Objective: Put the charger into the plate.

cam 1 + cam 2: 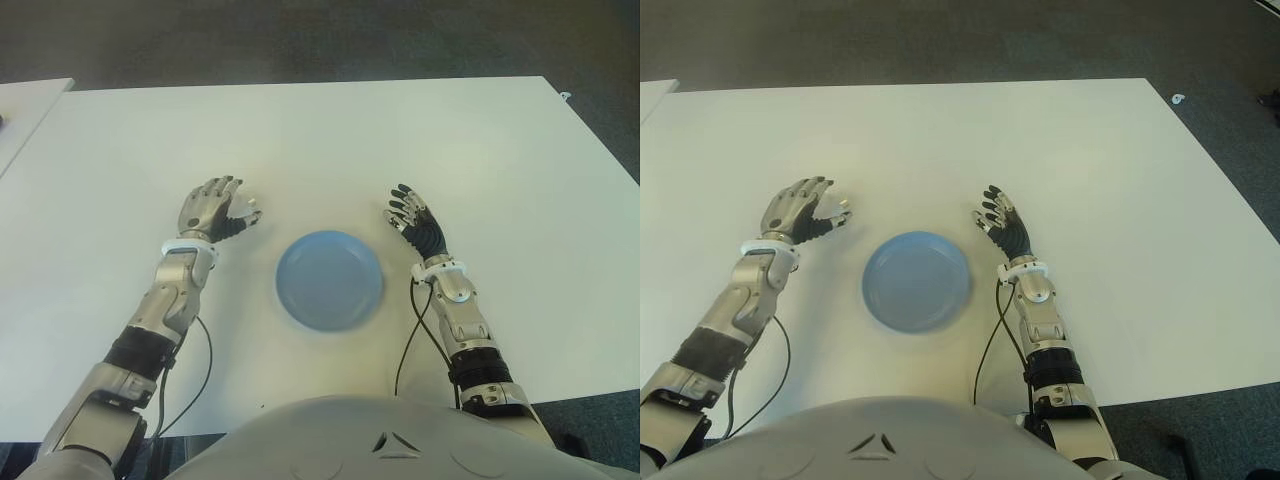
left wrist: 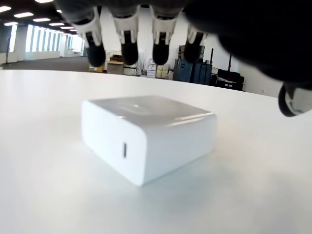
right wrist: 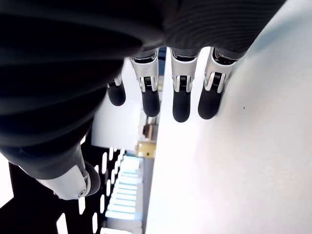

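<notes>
A small white charger (image 2: 146,136) lies flat on the white table (image 1: 400,140), its port facing the left wrist camera. My left hand (image 1: 228,205) arches over it, fingers (image 2: 127,36) hanging above it and thumb off to one side, none touching it. From the head, only a white sliver of the charger (image 1: 251,206) shows at the fingertips. The blue plate (image 1: 329,279), with nothing in it, sits just right of that hand. My right hand (image 1: 405,210) shows to the right of the plate with its fingers (image 3: 179,97) spread and nothing in them.
A second white table (image 1: 25,110) juts in at the far left. Black cables (image 1: 405,340) trail from both wrists toward my body. Dark floor lies beyond the far edge, with a small white scrap (image 1: 566,96) on it.
</notes>
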Available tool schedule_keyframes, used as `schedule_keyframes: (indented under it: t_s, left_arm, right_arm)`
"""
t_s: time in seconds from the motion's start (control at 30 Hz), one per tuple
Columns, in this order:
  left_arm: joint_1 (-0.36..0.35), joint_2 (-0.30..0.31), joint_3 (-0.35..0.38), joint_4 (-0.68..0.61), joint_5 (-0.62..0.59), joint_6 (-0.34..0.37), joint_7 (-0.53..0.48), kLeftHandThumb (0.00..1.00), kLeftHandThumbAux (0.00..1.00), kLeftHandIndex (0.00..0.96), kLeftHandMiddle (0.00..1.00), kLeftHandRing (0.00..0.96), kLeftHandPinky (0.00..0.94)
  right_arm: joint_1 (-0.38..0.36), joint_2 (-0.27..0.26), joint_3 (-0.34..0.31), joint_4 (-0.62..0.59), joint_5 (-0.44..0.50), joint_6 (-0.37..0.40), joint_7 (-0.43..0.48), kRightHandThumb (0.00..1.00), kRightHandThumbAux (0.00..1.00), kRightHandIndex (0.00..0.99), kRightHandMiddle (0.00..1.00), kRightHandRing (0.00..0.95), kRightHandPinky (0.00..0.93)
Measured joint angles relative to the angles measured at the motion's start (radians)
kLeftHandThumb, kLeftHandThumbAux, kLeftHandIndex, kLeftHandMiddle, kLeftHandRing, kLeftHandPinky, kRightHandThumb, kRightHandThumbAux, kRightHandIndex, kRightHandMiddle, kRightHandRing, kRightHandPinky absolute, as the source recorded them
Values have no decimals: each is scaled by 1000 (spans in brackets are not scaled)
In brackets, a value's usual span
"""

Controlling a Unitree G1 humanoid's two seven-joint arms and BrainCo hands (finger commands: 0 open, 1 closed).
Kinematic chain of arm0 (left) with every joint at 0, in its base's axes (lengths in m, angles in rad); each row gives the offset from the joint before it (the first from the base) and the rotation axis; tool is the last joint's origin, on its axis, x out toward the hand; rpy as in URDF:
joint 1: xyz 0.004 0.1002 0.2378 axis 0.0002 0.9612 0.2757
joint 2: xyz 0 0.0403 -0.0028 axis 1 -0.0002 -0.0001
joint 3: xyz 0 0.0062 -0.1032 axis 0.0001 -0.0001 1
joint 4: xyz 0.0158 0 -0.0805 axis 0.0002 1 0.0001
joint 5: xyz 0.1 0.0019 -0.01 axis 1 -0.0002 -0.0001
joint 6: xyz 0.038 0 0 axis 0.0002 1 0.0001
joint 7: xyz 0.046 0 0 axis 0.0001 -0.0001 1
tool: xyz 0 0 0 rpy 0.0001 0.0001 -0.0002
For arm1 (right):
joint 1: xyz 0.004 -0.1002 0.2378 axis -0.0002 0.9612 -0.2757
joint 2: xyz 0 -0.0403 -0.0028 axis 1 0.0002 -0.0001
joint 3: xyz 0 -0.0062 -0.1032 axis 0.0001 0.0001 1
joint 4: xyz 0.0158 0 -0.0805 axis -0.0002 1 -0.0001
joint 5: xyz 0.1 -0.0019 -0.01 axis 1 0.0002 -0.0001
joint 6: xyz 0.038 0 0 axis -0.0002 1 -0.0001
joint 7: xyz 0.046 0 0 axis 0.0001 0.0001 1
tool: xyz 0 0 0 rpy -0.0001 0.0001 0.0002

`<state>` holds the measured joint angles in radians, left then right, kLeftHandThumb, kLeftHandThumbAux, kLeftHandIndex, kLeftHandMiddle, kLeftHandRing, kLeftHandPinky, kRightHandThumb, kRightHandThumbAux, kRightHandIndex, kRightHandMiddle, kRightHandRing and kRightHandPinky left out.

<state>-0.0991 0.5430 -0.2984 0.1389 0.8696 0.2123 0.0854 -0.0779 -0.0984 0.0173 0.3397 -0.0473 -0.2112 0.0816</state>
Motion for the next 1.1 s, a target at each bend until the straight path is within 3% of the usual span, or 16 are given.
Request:
schedule_keyframes:
  t_s: [0.63, 1.1]
  left_arm:
    - [10, 22, 0, -50, 63, 95, -87, 171, 256, 0, 0, 0, 0]
    - [8, 30, 0, 44, 63, 125, -88, 158, 230, 0, 0, 0, 0]
  right_arm:
    - [0, -3, 0, 12, 0, -20, -2, 199, 625, 5, 153, 152, 138]
    - [-1, -7, -1, 17, 0, -33, 3, 189, 614, 4, 151, 151, 141]
